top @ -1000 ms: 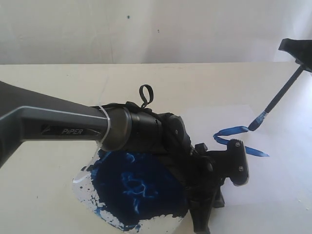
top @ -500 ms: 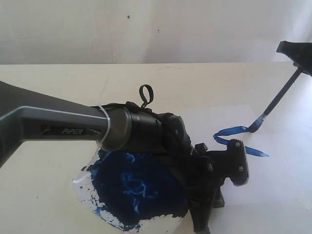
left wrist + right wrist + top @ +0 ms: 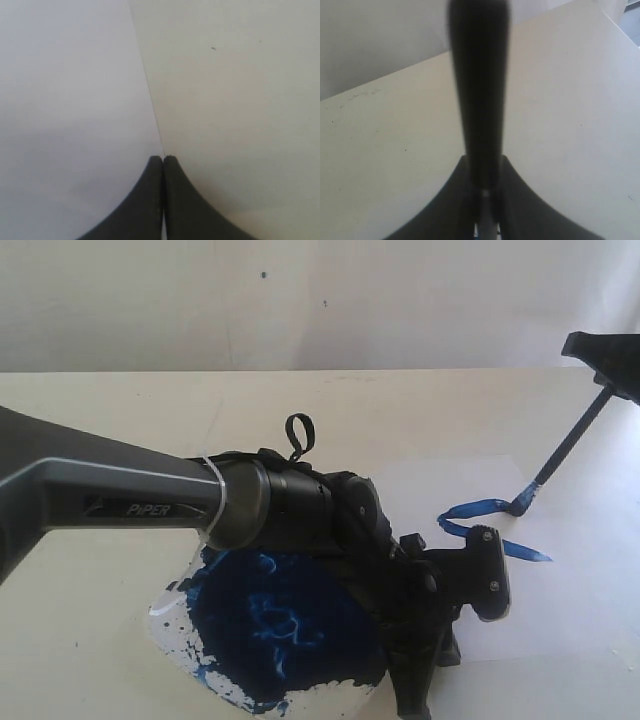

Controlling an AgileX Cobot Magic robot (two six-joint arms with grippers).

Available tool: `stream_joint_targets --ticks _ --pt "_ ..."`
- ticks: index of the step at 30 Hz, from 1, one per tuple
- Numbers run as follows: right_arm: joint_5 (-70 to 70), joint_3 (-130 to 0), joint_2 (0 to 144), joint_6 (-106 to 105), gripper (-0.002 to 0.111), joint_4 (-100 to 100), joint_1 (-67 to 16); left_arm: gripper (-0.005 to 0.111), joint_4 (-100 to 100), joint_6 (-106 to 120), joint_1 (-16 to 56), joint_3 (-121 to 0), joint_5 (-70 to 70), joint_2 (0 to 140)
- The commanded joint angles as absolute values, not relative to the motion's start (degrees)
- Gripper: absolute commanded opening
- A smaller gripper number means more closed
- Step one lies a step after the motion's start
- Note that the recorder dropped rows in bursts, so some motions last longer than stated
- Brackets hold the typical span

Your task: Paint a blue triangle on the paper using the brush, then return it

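Note:
The white paper (image 3: 545, 610) lies right of centre on the cream table. On it, two bright blue strokes of the blue triangle (image 3: 475, 509) meet at a rounded corner. My right gripper (image 3: 482, 162), at the upper right of the exterior view, is shut on the brush (image 3: 570, 445). The black handle slants down to the left, and the blue bristles (image 3: 520, 506) touch the end of the upper stroke. My left gripper (image 3: 163, 159) is shut on nothing, its fingertips at the paper's edge (image 3: 150, 100).
A white paint tray (image 3: 170, 615) holding a large dark-blue puddle (image 3: 270, 625) sits at the front, left of the paper. The left arm (image 3: 130, 500) reaches across above it. A pale wall closes off the back of the table.
The right gripper has drifted slightly left, so the brush stands a little steeper. Its bristles stay at the end of the upper stroke. The left arm has not moved.

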State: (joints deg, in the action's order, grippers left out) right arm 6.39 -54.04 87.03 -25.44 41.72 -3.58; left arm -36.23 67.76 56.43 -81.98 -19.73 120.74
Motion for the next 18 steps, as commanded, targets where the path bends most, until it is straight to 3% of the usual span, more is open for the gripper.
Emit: stream_joint_targets --ticks 1,18 --pt "8.08 -54.22 85.58 -25.62 0.000 40.11 -3.65 0.000 -36.75 67.66 56.69 -81.93 -21.05 120.71" --pt "11.99 -53.89 84.51 -25.42 0.000 34.76 -3.42 0.000 -36.75 67.66 56.69 -81.93 -21.05 120.71"
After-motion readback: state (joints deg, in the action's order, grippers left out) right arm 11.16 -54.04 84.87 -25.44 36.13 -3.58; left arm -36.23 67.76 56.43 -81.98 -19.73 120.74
